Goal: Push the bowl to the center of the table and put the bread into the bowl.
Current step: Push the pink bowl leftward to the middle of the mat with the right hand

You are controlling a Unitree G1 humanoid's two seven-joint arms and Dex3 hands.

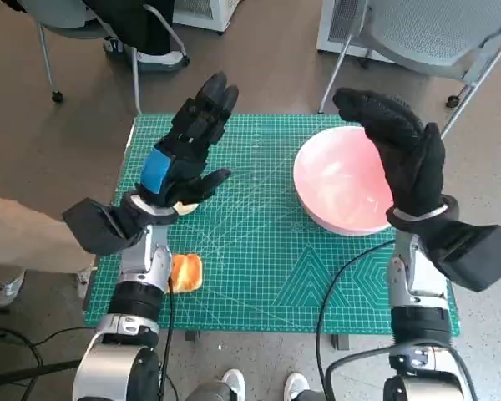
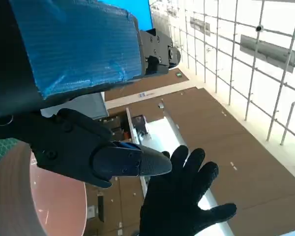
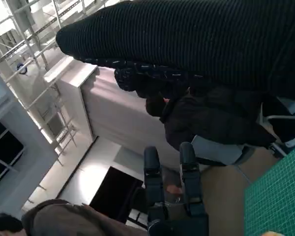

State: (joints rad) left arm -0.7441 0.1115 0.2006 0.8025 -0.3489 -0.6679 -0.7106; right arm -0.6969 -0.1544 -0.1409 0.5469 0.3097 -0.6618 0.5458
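Note:
A pink bowl [image 1: 342, 188] sits on the right side of the green cutting mat [image 1: 259, 242]; its rim also shows in the left wrist view [image 2: 19, 196]. The bread [image 1: 185, 272], an orange-brown piece, lies near the mat's front left edge, partly hidden by my left forearm. My left hand [image 1: 188, 146] is raised above the mat's left side, fingers spread and holding nothing. My right hand [image 1: 401, 146] is lifted over the bowl's right rim, fingers apart and empty. It appears in the left wrist view as a black glove [image 2: 182, 201]. The left hand's fingers [image 3: 172, 182] show in the right wrist view.
A grey chair [image 1: 434, 33] stands behind the table at the right. Another chair with a seated person's legs [image 1: 134, 25] is at the back left. A person in dark clothing [image 3: 211, 123] shows in the right wrist view. A person's shoe [image 1: 4, 288] is on the floor at left.

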